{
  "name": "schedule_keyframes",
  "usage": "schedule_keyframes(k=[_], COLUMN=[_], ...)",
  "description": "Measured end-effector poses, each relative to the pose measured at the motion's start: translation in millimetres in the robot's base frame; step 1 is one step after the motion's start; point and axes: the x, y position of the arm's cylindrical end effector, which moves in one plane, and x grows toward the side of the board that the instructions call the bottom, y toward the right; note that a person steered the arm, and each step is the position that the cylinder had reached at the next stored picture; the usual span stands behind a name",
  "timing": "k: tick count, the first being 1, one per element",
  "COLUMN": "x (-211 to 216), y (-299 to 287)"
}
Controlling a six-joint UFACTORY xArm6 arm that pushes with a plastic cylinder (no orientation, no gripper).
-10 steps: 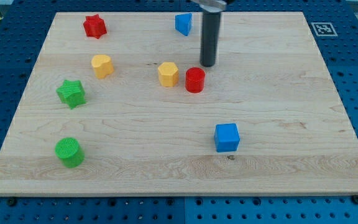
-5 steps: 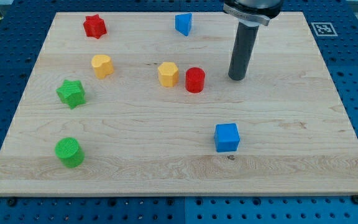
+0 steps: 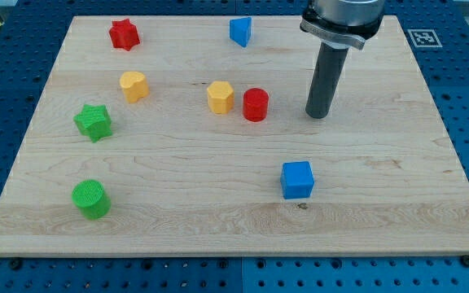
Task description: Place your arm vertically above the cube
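My tip (image 3: 317, 115), a bare rod holding nothing, has slid toward the view's right, past the red cylinder (image 3: 256, 105). The blue cube (image 3: 297, 180) sits apart toward the view's bottom, so 1 downward move likely remains.

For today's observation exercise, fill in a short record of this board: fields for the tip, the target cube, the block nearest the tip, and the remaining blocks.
tip: my tip rests on the board, touching no block
target: blue cube, toward the view's bottom from the tip, slightly left
nearest block: red cylinder, to the tip's left, apart from it
beside it: yellow hexagonal block
others: blue block, red star, yellow block, green star, green cylinder
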Motion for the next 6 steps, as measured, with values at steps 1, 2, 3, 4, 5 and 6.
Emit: schedule_keyframes(k=[1,2,3,4,5,6], x=[0,0,2,3,23,24], y=[-13,-32,-51,-42,-35,-41])
